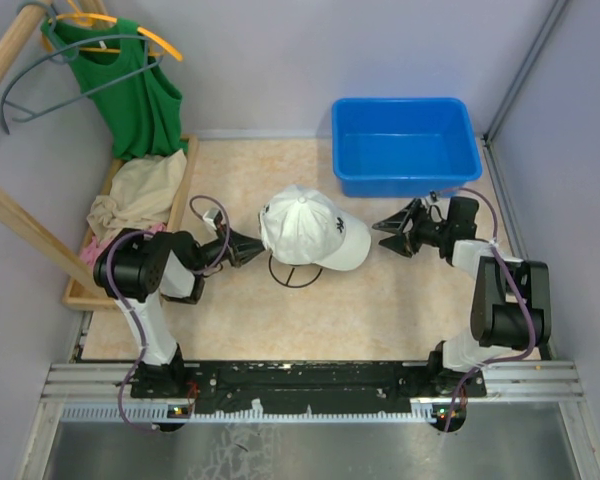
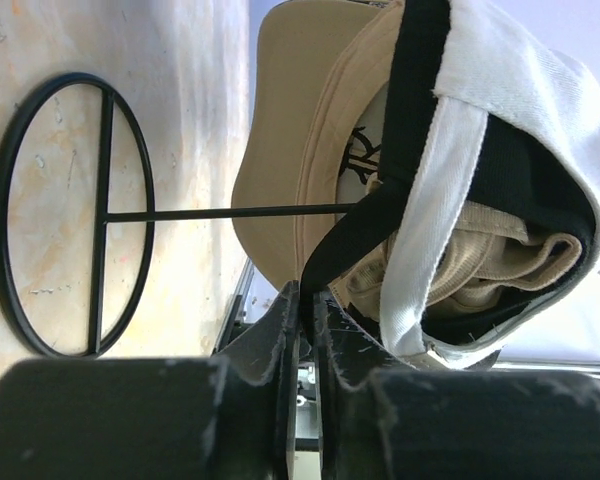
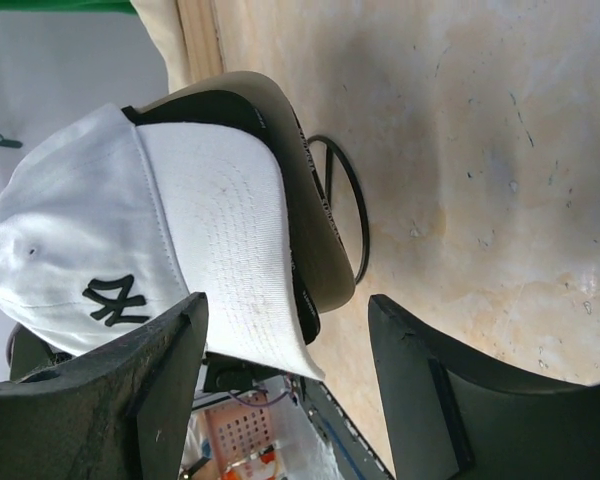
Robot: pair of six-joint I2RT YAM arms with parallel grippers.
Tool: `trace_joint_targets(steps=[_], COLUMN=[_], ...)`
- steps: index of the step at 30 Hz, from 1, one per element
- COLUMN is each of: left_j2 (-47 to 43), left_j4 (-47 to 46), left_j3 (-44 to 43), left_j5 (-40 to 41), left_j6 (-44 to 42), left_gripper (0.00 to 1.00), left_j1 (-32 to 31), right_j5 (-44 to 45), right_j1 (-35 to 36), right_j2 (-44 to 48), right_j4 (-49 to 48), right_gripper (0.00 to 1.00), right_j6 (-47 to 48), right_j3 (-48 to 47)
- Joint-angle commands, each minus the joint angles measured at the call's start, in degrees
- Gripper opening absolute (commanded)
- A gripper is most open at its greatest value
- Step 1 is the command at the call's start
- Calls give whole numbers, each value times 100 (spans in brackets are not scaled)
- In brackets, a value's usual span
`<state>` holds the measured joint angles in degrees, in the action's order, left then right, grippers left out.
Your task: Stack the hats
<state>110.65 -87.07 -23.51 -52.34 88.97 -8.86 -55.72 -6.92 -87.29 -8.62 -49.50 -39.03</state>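
Stacked hats (image 1: pixel 305 228) at centre are flanked by the left gripper (image 1: pixel 257 250), pinched shut at 9 o'clock, and the right gripper (image 1: pixel 386 238), spread open at 3. A tan cap (image 2: pixel 280 150) and black cap (image 2: pixel 412 110) are shown only by wrist cameras.

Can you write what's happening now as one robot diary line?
hats: stacked on stand, white cap on top | left hand: shut, at hats' back | right hand: open, by brim
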Motion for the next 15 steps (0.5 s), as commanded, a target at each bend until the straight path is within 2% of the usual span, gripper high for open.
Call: trace_joint_targets(steps=[1,6,15], left_j2=[-296,-493,-644], left_j4=[42,21,-100], left_j3=[30,-12,171], left_j5=[-97,-74,25], left_j6=[-277,-214,-77], left_gripper=[18,26,32], left_j1=[25,25,102], right_j5=[-99,-114,-145], right_j1=[-14,-13,-15], right_j2=[216,194,144], right_j4=[-238,-366,-425], right_gripper=[64,65,65], right_j6=[-66,-133,-177], right_j3=[-275,-226,-271])
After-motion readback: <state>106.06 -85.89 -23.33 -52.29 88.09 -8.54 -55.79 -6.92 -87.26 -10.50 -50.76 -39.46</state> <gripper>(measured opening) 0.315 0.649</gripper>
